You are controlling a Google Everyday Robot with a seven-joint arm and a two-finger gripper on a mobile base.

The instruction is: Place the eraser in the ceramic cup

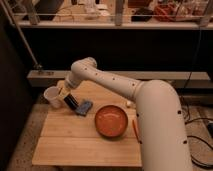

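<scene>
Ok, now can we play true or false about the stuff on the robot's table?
1. The claw hangs between the cup and the eraser. True.
2. The eraser is inside the cup. False: it lies on the table, outside the cup.
3. The bowl is blue. False: it is orange-red.
4. The bowl sits on the table. True.
</scene>
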